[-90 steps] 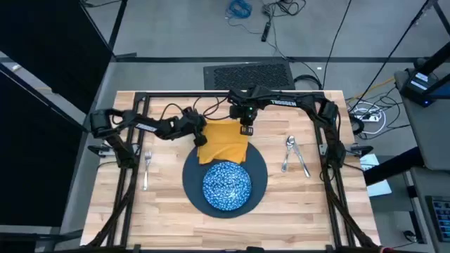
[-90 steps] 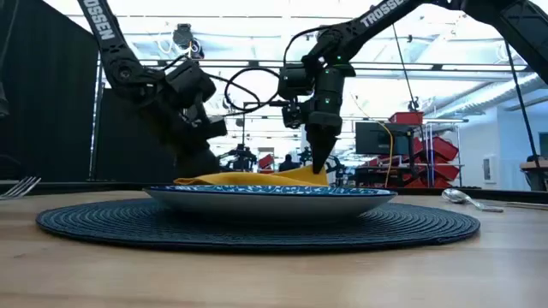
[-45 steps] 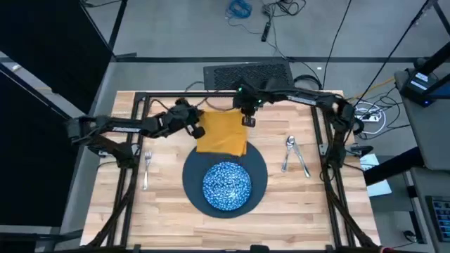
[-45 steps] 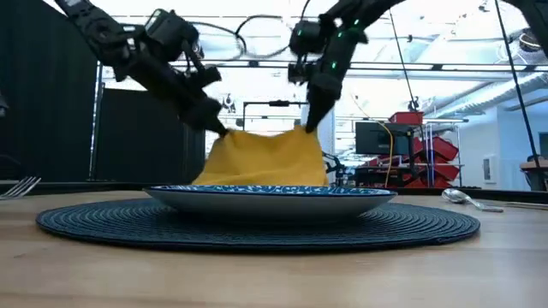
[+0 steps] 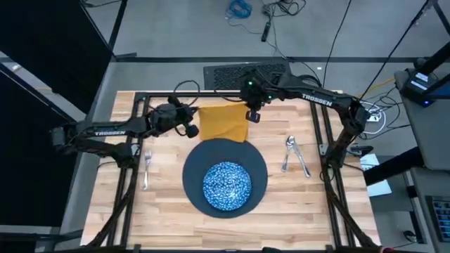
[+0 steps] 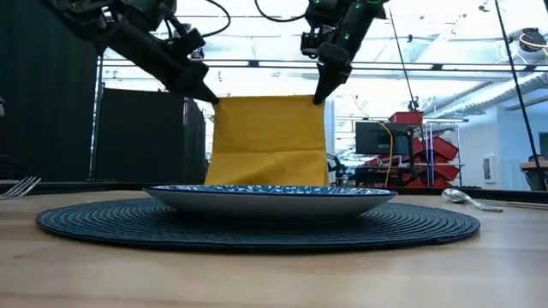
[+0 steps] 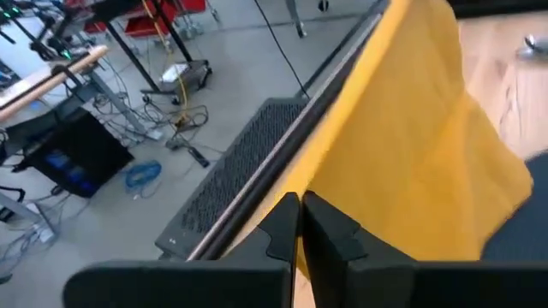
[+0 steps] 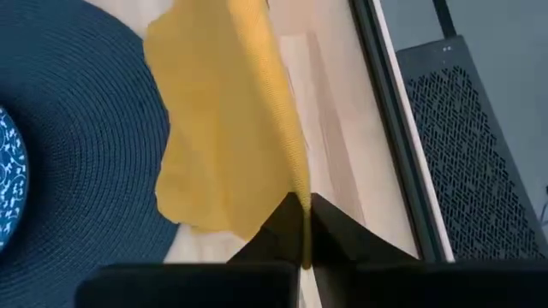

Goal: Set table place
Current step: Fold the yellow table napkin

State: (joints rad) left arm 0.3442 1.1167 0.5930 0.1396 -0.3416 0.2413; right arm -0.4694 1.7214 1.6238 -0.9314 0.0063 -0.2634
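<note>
I am in the middle of placing the napkin [image 6: 269, 139]: I hold it up by its two top corners, so it hangs as a flat yellow sheet above the far side of the surface [image 5: 295, 204], behind the dark round mat [image 5: 259, 163] and the speckled dish [image 5: 226, 185] that sits on it. My left fingers [image 6: 208, 97] are pinched together on one top corner and my right fingers [image 6: 319, 97] are pinched on the other, both clamped tight on the cloth edge. Both arms reach in from their own sides, raised high, with the fingers pointing down and inward toward each other. The fork [image 5: 147, 167] lies to the left of the mat; the spoon [image 5: 288, 150] and knife [image 5: 302, 163] lie to the right. Next, I judge, I must carry the cloth to its spot and lower it evenly, keeping both corners level so it lands flat and clear of the dish.
</note>
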